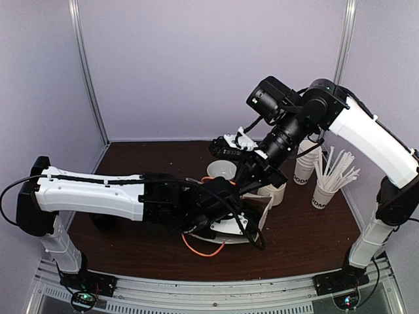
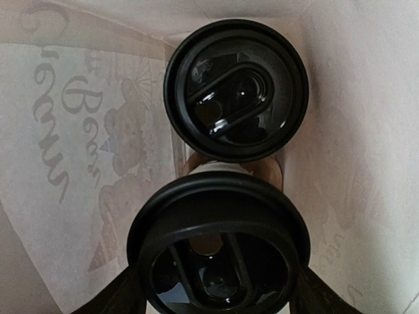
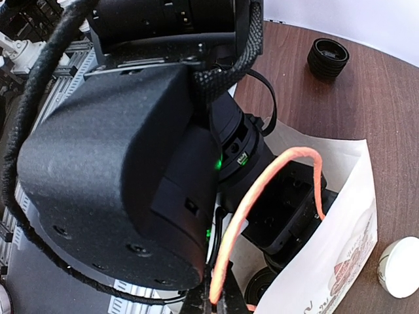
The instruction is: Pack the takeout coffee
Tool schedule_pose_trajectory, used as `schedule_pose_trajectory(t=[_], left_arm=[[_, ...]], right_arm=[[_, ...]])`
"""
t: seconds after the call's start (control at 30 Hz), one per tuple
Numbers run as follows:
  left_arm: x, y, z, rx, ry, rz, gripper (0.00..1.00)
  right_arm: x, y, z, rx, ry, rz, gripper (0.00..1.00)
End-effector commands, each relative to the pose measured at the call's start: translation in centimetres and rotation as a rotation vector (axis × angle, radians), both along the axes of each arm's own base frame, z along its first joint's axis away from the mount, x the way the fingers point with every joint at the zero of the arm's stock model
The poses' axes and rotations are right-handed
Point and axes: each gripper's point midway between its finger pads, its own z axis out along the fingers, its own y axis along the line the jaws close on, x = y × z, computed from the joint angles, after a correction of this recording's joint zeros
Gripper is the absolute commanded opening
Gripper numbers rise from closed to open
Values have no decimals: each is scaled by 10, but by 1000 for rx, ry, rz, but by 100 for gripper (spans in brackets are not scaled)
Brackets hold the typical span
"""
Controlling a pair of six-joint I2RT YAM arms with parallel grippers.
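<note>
Between the two dark fingers [image 2: 123,296] of the left gripper [image 2: 218,296] sits the near cup [image 2: 219,252], its black lid filling the gap. The fingers stand wide apart, one on each flank of the cup just under the lid rim, and I judge them clamped on it rather than free. Holding the cup by its sides below the lid would carry it level and put no squeeze on the lid.

Just beyond it, rims almost touching, is the far cup [image 2: 236,88], already down inside. Around both rise the white paper walls of the bag [image 2: 78,163], with the outside print showing faintly through.

Both cups look upright. Their long axes run straight down into the bag, with lids facing the wrist camera and bases toward the bag floor, which is hidden.

At the bag mouth the right gripper [image 3: 208,306] is pinched together on the orange handle [image 3: 294,154], drawing the loop up and aside. That is most likely to keep the mouth spread and the bag steady while the other arm reaches in. The bag rests on the brown table [image 1: 308,229].
</note>
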Motion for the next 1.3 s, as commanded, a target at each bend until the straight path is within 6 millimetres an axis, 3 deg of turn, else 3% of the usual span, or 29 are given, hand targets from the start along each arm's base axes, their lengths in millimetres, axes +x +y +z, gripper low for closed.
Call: schedule_pose_trajectory(t=[0.0, 0.23, 0.37, 0.5, 0.9, 1.27], left_arm=[[20, 14, -26, 65, 8, 47, 60], [18, 19, -12, 24, 6, 45, 58], [20, 19, -5, -3, -18, 45, 58], [20, 15, 3, -44, -34, 37, 58], [27, 4, -3, -72, -55, 28, 58], [20, 5, 13, -120, -28, 8, 58]], right_arm=[[-35, 4, 19, 56, 34, 115, 0], [-14, 4, 19, 36, -82, 48, 0], [0, 8, 20, 32, -136, -1, 7], [19, 14, 18, 22, -189, -75, 4], [0, 12, 22, 42, -128, 0, 2], [-3, 10, 20, 38, -119, 15, 2]])
